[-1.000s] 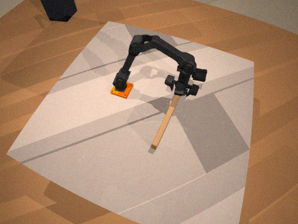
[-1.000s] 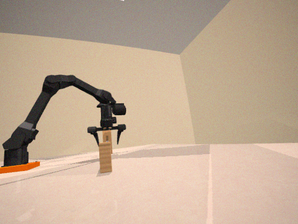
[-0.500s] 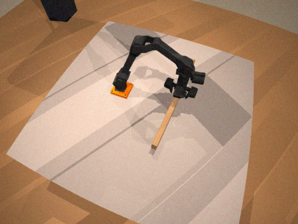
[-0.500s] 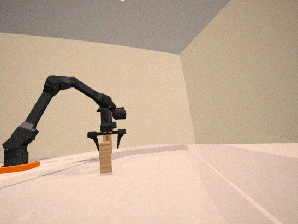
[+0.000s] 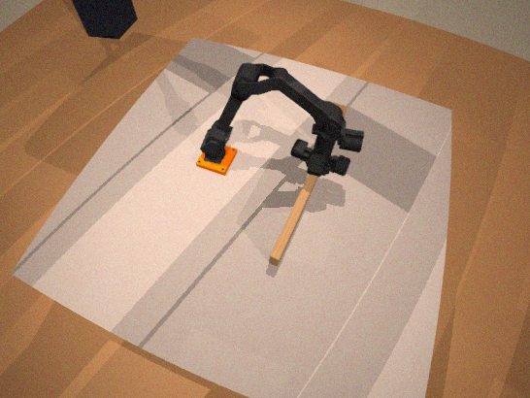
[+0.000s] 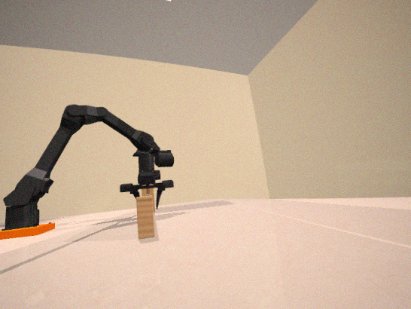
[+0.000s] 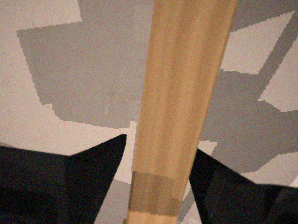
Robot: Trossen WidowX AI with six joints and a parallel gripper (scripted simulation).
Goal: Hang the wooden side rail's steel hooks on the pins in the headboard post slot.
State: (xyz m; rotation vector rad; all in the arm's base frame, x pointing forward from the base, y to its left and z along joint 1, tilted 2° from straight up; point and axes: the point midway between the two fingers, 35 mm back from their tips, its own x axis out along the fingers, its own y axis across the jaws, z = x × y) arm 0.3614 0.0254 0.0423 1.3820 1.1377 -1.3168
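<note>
Side rail [image 5: 291, 220] [image 6: 145, 218] [image 7: 185, 75]: a straight, square-edged bar of honey-coloured wood, its grain running lengthwise in soft darker bands. It lies aslant on the pale tabletop [image 5: 194, 243] [image 6: 226, 264] [image 7: 100, 65], whose smooth surface is crossed by thin lines and broad grey shadows. The rail's end farther from the jaws shows a blunt rectangular face, low at the tabletop.

Jaws [image 5: 317, 167] [image 6: 147, 202]: two matt black, tapering fingers, pointing downward and standing partly open astride the rail — roughly midway through their range. Nothing is gripped; in the wrist view a strip of tabletop shows between one finger and the wood, while the other finger's tip appears close beside the opposite edge. A darker, squarish patch of shade crosses the rail between the fingers.

Headboard post [image 6: 151, 191]: light brown wood, upright, seen behind the rail in the exterior view and partly covered by it. The seating of hooks on pins cannot be made out.

Arm [image 5: 298, 92] [image 6: 120, 126]: black, angular links arching above the tabletop from a flat orange base plate [image 5: 223, 170] [image 6: 45, 227] — its corners studded with small dark dots — set to one side of the rail.
</note>
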